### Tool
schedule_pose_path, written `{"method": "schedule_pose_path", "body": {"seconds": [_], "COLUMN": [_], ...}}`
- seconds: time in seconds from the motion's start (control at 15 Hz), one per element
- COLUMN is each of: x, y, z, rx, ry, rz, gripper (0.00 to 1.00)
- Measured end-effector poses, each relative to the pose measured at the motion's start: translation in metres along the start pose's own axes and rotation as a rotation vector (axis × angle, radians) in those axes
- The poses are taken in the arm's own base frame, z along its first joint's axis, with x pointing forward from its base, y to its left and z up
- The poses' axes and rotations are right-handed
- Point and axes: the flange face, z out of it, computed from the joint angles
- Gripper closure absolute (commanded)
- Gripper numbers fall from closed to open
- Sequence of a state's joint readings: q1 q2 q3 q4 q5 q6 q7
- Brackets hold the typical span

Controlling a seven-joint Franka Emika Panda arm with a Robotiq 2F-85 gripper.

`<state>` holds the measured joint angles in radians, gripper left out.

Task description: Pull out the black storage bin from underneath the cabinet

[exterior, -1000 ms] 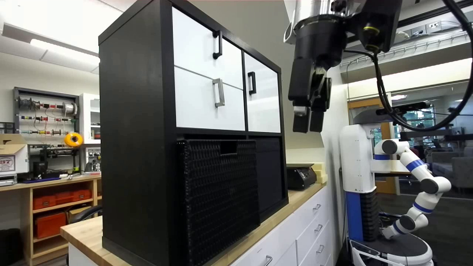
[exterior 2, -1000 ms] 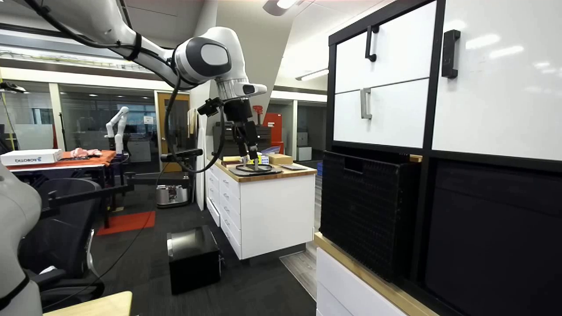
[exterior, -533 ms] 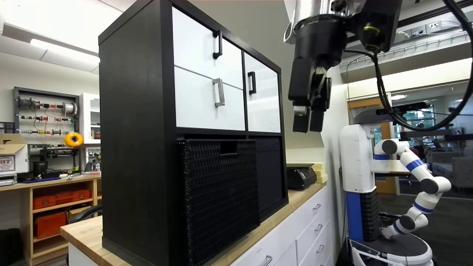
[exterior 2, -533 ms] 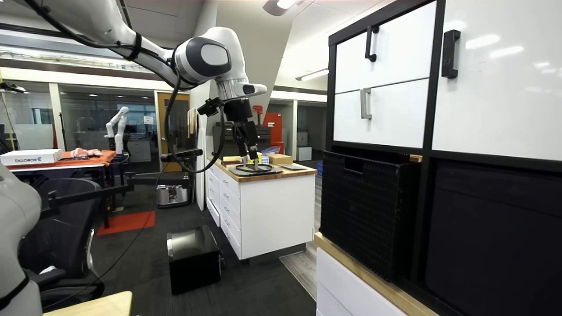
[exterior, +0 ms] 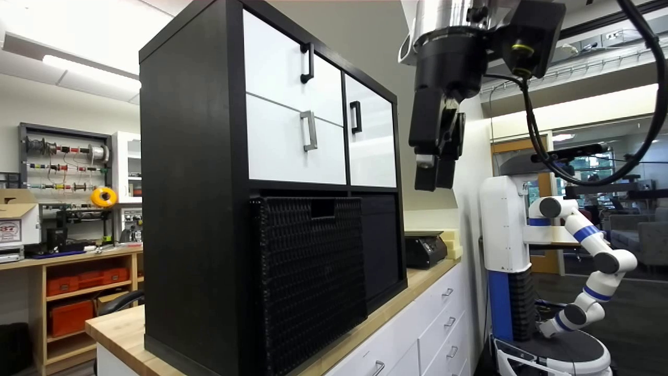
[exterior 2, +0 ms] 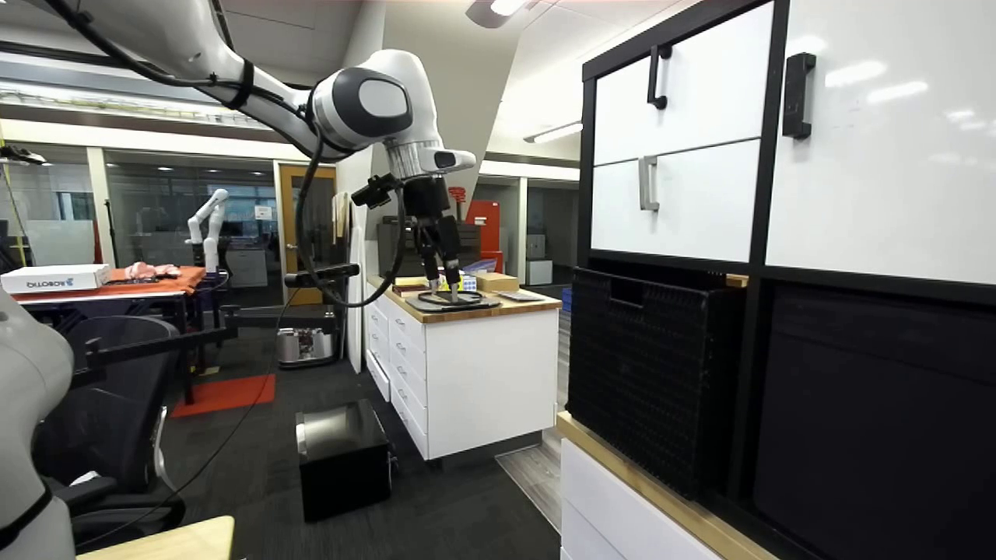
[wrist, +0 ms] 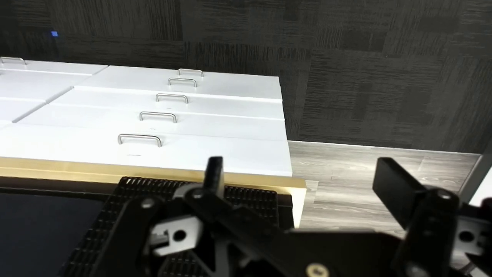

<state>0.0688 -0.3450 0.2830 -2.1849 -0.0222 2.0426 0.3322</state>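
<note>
From the left in an exterior view, wire spools hang on a wall rack, with a thick yellow-orange spool below them, and red cases sit beneath a workbench. Next comes the cabinet, black and upright on a wooden countertop. Its upper left part carries two white drawer fronts, the higher with a dark handle, the lower with a grey handle. Beneath these, the black storage bin sits in the lower left compartment; in both exterior views its ribbed front juts out past the cabinet's face, and a rectangular slot is cut near its top edge. To the right, a white panel with its own dark handle sits above a smooth dark panel. Further right, the gripper hangs pointing downward, apart from the bin. In the wrist view its jaws stand wide apart: the end of the countertop and pale floor boards show between the pads. At the far right of that exterior view stands a white robot with blue bands on its arm.
</note>
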Motion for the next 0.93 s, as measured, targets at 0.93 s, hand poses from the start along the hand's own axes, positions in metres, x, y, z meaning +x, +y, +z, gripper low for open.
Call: {"method": "schedule_pose_path", "body": {"seconds": [0.93], "x": [0.062], "y": [0.054], "z": [0.035], "rx": [0.004], "ry": [0.162], "rz": [-0.519], "gripper": [0.00]}}
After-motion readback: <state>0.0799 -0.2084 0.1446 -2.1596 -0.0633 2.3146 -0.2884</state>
